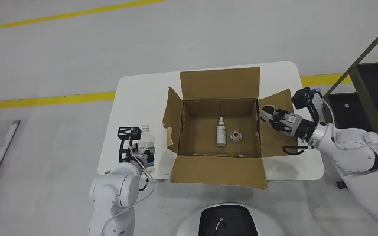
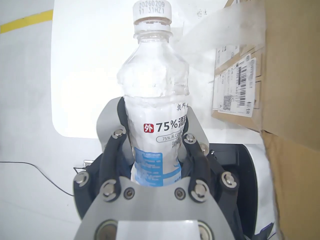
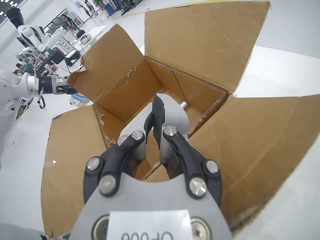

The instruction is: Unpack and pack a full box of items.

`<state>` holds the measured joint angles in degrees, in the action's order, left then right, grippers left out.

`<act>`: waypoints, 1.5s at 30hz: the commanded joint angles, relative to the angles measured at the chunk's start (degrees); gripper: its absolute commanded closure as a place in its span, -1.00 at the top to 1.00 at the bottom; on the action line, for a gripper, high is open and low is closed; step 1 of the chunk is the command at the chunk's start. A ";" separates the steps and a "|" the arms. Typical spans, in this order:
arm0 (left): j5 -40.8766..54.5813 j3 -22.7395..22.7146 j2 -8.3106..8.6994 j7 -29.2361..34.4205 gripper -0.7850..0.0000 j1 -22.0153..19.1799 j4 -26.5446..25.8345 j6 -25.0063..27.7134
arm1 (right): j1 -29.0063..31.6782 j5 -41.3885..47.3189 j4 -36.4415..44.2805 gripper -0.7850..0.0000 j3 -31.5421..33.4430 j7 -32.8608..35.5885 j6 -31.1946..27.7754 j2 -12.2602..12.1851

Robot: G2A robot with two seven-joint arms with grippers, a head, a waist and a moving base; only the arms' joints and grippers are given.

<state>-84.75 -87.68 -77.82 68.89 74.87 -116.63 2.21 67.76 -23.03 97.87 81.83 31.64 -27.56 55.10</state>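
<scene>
My left gripper [image 2: 155, 128] is shut on a clear plastic bottle [image 2: 153, 76] with a white cap and a blue-and-white label. The left gripper [image 1: 142, 154] holds this bottle [image 1: 146, 139] at the table's left side, just outside the open cardboard box [image 1: 220, 84]. Inside the box lie a small white spray bottle [image 1: 221, 132] and a small ring-shaped item [image 1: 235, 136]. My right gripper [image 3: 156, 112] is shut with nothing between its fingers. It hovers [image 1: 267, 113] over the box's right flap, pointing into the box [image 3: 200, 46], where a white bottle tip [image 3: 183, 104] shows.
The box's flaps are spread outward over the white table [image 1: 147, 94]. Its labelled side wall [image 2: 287, 51] stands close beside the held bottle. Bare table lies left of and behind the box. A dark frame [image 1: 360, 68] stands off the table's right edge.
</scene>
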 commanded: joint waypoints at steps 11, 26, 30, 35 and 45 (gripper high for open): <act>-6.90 1.77 0.76 -1.17 -1.00 -5.58 13.24 6.81 | -0.91 0.48 -0.90 -1.00 -0.38 1.09 -0.18 0.03; -7.29 4.31 0.40 -2.75 -1.00 -11.23 26.28 1.81 | -2.00 0.66 -1.60 -1.00 -1.38 2.40 0.27 0.11; -6.79 4.50 0.37 -3.07 -1.00 -12.12 28.71 1.44 | -2.04 0.74 -1.66 -1.00 -1.52 2.58 0.44 0.12; -6.16 5.13 0.28 -2.66 -0.04 -12.79 29.72 1.26 | -2.09 0.73 -1.74 -1.00 -1.54 2.85 0.59 0.10; -5.05 5.61 0.34 -2.36 1.00 -13.20 29.07 1.90 | -2.73 0.83 -2.03 -0.91 -1.83 3.28 0.60 0.12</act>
<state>-89.97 -81.99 -77.50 66.52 61.65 -87.14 4.16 65.10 -22.22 95.89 80.03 34.88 -26.90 55.21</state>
